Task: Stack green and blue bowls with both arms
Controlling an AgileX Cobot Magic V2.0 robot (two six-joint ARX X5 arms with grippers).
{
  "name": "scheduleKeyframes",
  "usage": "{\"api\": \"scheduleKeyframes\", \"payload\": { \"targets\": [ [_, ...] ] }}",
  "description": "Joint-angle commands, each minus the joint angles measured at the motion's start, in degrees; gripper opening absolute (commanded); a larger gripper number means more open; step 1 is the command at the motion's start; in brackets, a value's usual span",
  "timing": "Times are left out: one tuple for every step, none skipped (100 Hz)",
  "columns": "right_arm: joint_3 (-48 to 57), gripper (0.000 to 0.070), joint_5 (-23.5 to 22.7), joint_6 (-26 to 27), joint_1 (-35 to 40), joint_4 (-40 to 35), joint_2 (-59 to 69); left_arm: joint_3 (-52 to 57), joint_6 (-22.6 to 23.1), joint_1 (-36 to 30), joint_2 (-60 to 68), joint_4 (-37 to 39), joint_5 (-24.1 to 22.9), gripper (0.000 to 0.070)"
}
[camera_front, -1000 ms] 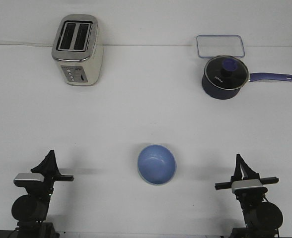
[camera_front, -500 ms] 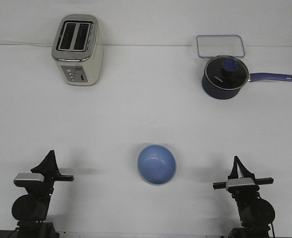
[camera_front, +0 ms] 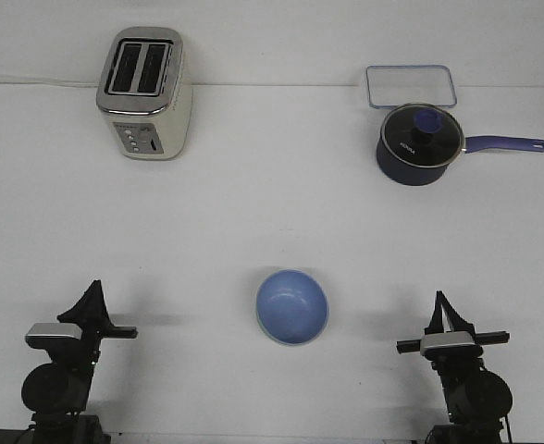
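The light blue bowl (camera_front: 292,306) sits upright on the white table, near the front and midway between the arms. A thin pale edge shows under its lower rim; I cannot tell whether that is the green bowl nested beneath it. No separate green bowl is in view. My left gripper (camera_front: 94,289) is low at the front left, well left of the bowl. Its fingers come together to a point and hold nothing. My right gripper (camera_front: 439,301) is low at the front right, well right of the bowl, fingers also together and empty.
A cream toaster (camera_front: 145,92) stands at the back left. A dark blue lidded saucepan (camera_front: 420,143) with its long handle pointing right stands at the back right. A clear rectangular container (camera_front: 411,86) lies just behind the saucepan.
My right arm has shifted slightly left and settled a little lower since a second ago, then stayed still. The bowl and my left arm have not moved.
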Motion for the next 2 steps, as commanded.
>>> {"api": "scheduleKeyframes", "payload": {
  "targets": [
    [-0.11, 0.0001, -0.02, -0.24, 0.00, 0.66, 0.00, -1.11, -0.15, 0.02, -0.07, 0.59, 0.00, 0.0015],
    [-0.11, 0.0001, -0.02, -0.24, 0.00, 0.66, 0.00, -1.11, -0.15, 0.02, -0.07, 0.59, -0.02, 0.0015]
  ]
}}
